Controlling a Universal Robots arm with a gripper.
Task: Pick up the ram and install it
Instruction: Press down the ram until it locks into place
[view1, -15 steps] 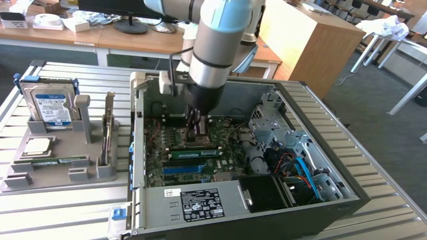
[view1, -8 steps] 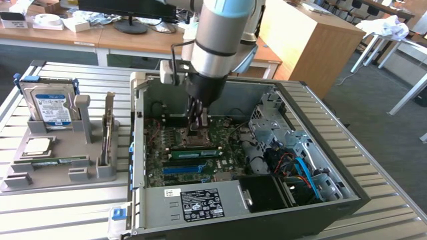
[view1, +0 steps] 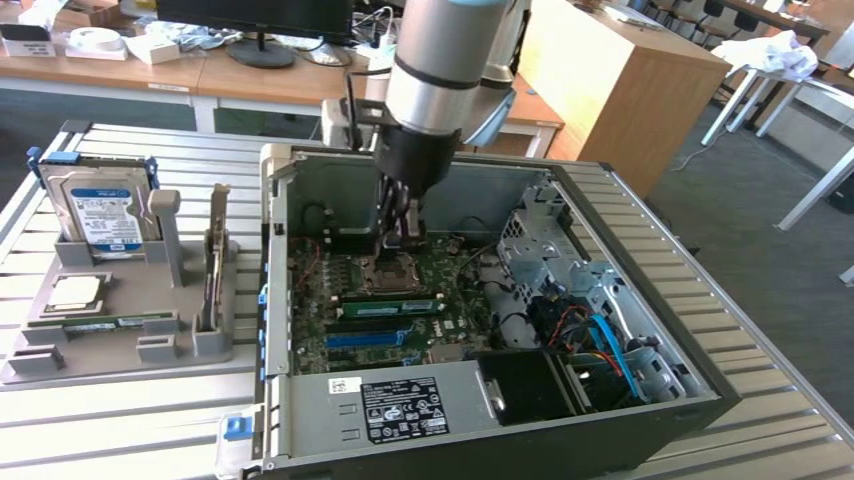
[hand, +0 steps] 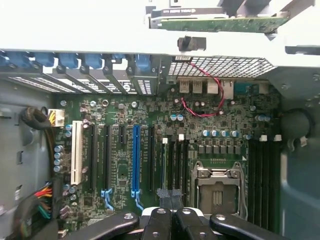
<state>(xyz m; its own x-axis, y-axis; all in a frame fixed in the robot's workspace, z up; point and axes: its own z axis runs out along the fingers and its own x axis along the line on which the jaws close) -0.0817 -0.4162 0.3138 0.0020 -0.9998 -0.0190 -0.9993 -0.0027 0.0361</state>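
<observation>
Gripper (view1: 402, 238) down inside open PC case (view1: 667, 300), over the motherboard (hand: 125, 150) by the CPU socket (hand: 217, 187). Fingers (hand: 172, 197) pressed together, pinching nothing visible. Ram (view1: 391, 306) sits seated in a motherboard slot just below the gripper. Hard drive (view1: 104, 210) on the tray (view1: 80, 365), exterior view's left.

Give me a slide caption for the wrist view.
Shut gripper hovers over the open computer's motherboard, above the slots beside the empty processor socket.
</observation>
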